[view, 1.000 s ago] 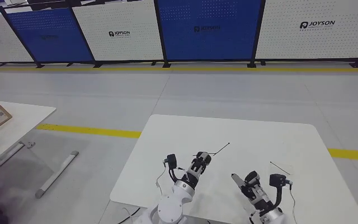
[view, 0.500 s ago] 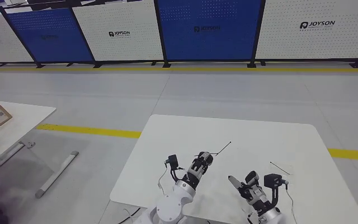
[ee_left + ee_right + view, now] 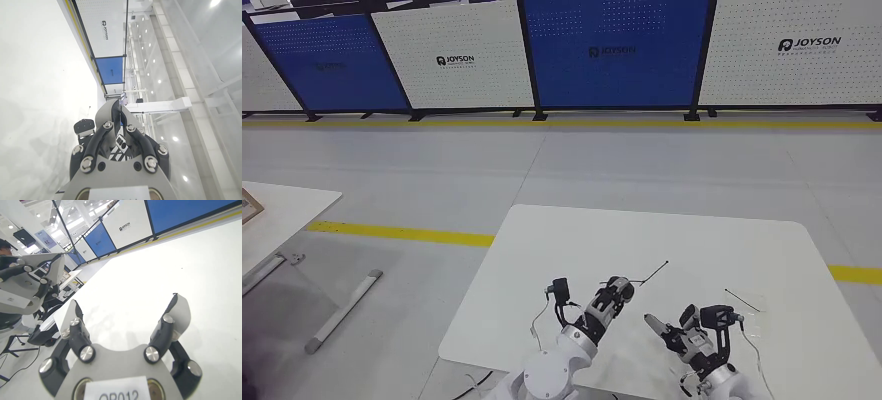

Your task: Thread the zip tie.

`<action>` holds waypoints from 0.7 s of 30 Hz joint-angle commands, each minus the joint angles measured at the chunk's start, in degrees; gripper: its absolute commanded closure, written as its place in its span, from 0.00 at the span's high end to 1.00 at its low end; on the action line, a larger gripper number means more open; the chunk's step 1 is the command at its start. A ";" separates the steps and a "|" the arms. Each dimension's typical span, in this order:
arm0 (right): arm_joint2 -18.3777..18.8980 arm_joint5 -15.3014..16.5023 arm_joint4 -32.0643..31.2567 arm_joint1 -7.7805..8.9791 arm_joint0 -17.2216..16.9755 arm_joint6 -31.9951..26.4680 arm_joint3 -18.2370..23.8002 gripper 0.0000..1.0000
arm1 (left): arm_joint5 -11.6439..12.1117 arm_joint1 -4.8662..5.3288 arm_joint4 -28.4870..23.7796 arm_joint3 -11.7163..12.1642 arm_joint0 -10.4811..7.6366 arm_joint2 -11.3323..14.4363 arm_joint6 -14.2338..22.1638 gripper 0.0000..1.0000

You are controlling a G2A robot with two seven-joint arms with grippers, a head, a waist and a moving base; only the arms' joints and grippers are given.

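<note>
At the near edge of the white table [image 3: 572,230], the left gripper [image 3: 619,288] is pinching the zip tie [image 3: 649,272] with its fingers pressed together. The thin black strap is sticking out from the fingertips and slanting away from the robot over the table. Just beside it, the right gripper [image 3: 125,298] is standing wide apart, holding and touching nothing, with bare table showing between its fingers. A second zip tie [image 3: 743,300] is lying flat on the table just past the right gripper, apart from both tools. The top view is giving the held strap's whole run. The left wrist view is giving the ribbed pads [image 3: 116,112] meeting tip to tip. The right wrist view is giving the breadth of its own gap and is catching the left gripper side-on.
</note>
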State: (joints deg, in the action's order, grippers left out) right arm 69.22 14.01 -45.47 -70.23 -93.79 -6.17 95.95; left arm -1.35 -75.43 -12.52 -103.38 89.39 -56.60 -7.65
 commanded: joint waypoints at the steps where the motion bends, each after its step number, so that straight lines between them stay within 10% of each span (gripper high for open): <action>1: -0.08 -0.64 0.53 -0.08 0.52 -0.19 -0.47 1.00 | -0.22 -0.05 0.64 0.30 -0.20 0.55 0.45 0.00; 17: -1.57 -3.57 -1.68 -0.49 2.05 1.18 -1.89 1.00 | -0.64 -0.48 0.50 1.34 -1.01 1.75 -0.47 0.00; 18: -1.70 -3.59 -1.82 -0.51 2.18 1.04 -1.96 0.85 | -0.58 -0.51 0.60 1.39 -1.10 1.83 -0.51 0.00; 19: -1.86 -3.54 -2.01 -0.52 2.32 0.82 -1.96 0.43 | -0.46 -0.54 0.80 1.44 -1.18 1.93 -0.59 0.00; 21: -2.14 -2.92 -1.90 -0.53 2.46 0.26 -1.80 0.36 | -0.33 -0.58 0.99 1.54 -1.23 2.00 -0.70 0.00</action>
State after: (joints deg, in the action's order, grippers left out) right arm 67.18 10.75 -47.48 -70.76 -91.38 -5.65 94.06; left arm -1.72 -76.00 -11.61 -101.88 88.18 -54.62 -8.31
